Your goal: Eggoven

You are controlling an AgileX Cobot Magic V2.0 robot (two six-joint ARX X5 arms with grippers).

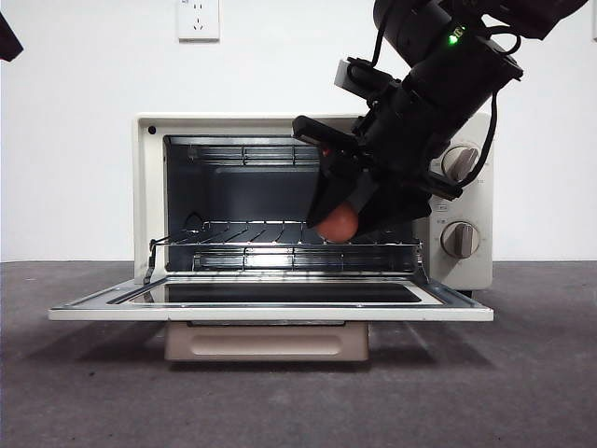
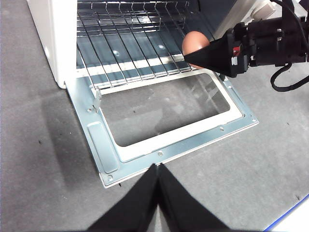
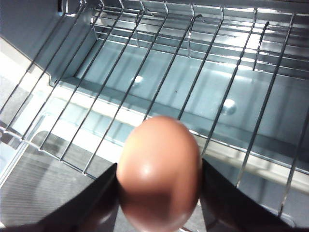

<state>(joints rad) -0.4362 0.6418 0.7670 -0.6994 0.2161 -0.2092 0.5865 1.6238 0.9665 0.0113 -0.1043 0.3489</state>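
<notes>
White wall [image 1: 84, 140], grey table [image 1: 75, 392]; right gripper [image 1: 347, 217] pinching egg [image 3: 159, 171] above toaster oven [image 1: 149, 187] rack [image 1: 242, 231]; left gripper [image 2: 157, 171] pressed together.

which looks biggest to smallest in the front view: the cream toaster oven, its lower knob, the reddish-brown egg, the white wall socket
1. Cream boxy toaster oven, largest by far.
2. White wall socket, though the frame's top crops it.
3. Smooth reddish-brown egg and lower round knob look alike; the right gripper hides part of the egg, so unranked.
</notes>
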